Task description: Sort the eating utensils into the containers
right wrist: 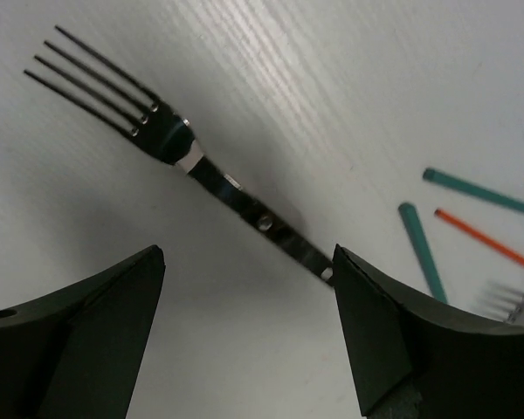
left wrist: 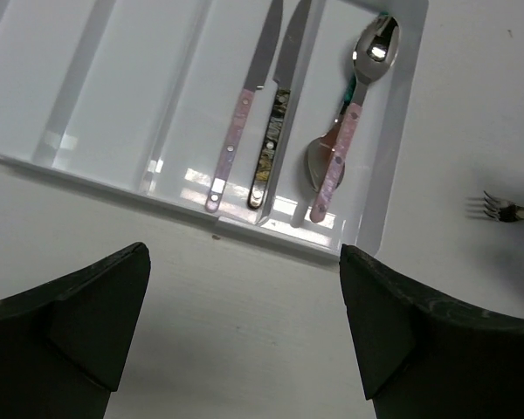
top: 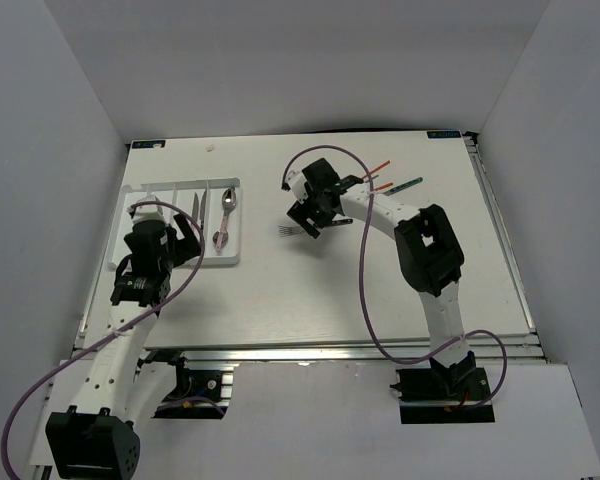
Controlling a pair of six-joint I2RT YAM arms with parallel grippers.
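Note:
The white tray (top: 140,196) lies at the left; in the left wrist view (left wrist: 113,96) its right slots hold a pink-handled knife (left wrist: 236,131), a dark-handled knife (left wrist: 275,131) and two spoons (left wrist: 342,148). My left gripper (top: 183,236) is open and empty (left wrist: 244,262) over bare table just before the tray's near rim. My right gripper (top: 311,222) is open (right wrist: 249,257) over a dark-handled fork (right wrist: 227,188) lying flat on the table (top: 303,245); the handle's end lies by my right finger. Red and teal chopsticks (top: 385,175) lie beyond.
In the right wrist view, two teal chopsticks (right wrist: 419,249), a red one (right wrist: 485,240) and the tines of a second fork (right wrist: 511,301) lie to the right. The fork's tines also show in the left wrist view (left wrist: 498,208). White walls enclose the table.

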